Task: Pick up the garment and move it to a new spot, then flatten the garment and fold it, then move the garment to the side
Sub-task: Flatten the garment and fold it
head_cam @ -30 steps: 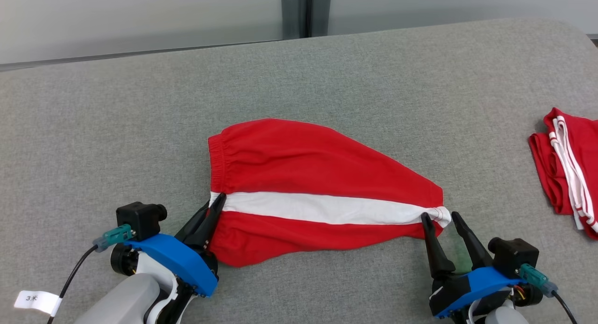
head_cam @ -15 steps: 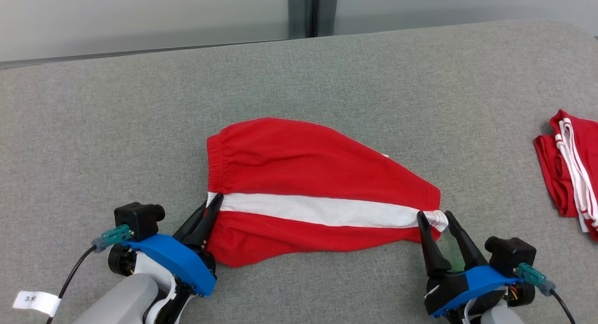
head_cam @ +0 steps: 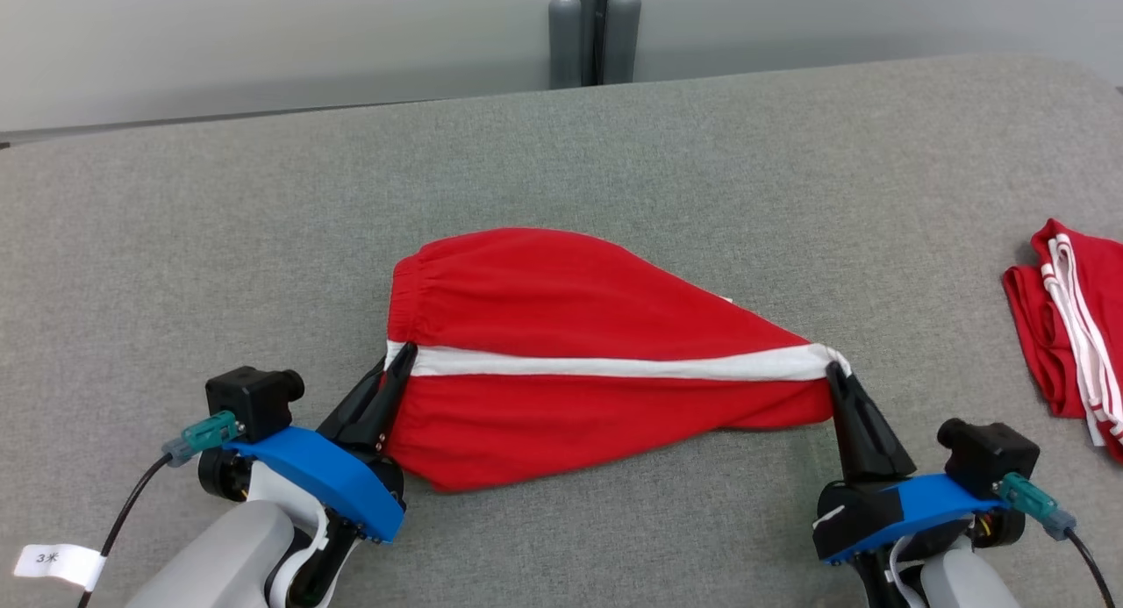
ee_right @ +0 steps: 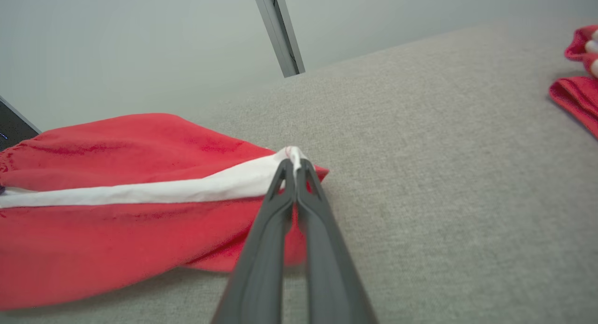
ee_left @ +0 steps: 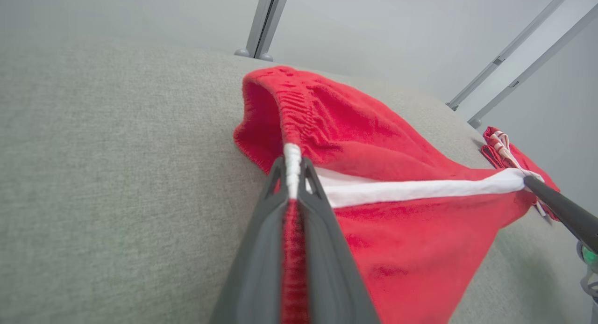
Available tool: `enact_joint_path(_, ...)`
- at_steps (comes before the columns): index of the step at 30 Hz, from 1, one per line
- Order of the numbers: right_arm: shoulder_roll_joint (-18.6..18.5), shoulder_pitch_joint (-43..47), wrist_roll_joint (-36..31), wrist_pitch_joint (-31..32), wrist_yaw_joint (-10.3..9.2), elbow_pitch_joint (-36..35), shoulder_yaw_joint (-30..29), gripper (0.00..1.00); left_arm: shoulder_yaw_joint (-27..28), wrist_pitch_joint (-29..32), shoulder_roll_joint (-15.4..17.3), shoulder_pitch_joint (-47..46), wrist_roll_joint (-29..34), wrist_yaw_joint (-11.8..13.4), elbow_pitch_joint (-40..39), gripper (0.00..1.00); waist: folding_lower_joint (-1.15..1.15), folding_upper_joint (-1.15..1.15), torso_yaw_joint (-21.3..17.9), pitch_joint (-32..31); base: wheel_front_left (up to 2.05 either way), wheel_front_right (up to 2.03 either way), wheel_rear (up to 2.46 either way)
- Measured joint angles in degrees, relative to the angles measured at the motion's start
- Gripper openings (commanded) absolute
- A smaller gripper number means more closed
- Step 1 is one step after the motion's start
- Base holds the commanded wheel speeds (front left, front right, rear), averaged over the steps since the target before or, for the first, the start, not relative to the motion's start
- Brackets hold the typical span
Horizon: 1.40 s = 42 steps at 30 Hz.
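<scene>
The red garment (head_cam: 570,310) lies on the table (head_cam: 702,152), taut between the left tool (head_cam: 399,362), clamped on its white stripe (head_cam: 614,365) at the waistband (ee_left: 299,104), and the right tool (head_cam: 832,371), clamped on the stripe's hem end. The left wrist view shows the waistband gaping open, unseen from the head

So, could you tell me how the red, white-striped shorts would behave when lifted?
Probably floppy: the red cloth shorts sag below the taut white stripe between the left end effector and right end effector. Likely light: two small pinches hold that edge up.
</scene>
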Motion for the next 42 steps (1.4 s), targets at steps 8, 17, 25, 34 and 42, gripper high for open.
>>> enact_joint_path(8,0.0,-2.7,-1.3,0.0,0.00,-8.5,-2.5,0.00,2.5,0.0,1.9,-1.0,3.4,0.0,-8.1,0.00,0.00,0.00,1.0,-5.4,0.00,0.00,0.00)
enact_joint_path(17,0.0,-9.9,-4.0,0.0,0.00,-15.6,-4.2,0.00,5.3,3.6,8.7,-9.6,-1.3,0.0,-20.7,0.00,-0.02,0.00,2.2,-12.3,0.00,0.00,0.00)
enact_joint_path(25,0.0,-16.2,-7.4,0.5,0.00,-18.1,-4.7,0.00,9.7,9.1,11.5,-12.5,-8.3,2.5,-26.9,0.00,-0.02,0.00,2.2,-12.4,0.00,0.00,0.00)
enact_joint_path(34,0.0,-29.0,-15.0,1.8,0.00,-9.8,-3.4,0.00,11.3,8.4,10.2,-19.6,-7.2,1.5,-20.5,0.00,0.01,0.00,1.5,-4.6,0.00,0.00,0.00)
enact_joint_path(42,0.0,-44.4,-19.7,0.3,0.00,-2.9,-5.7,0.00,10.7,1.6,5.4,-30.4,-2.1,0.4,-12.2,0.00,0.01,0.00,1.8,1.9,0.00,0.00,0.00)
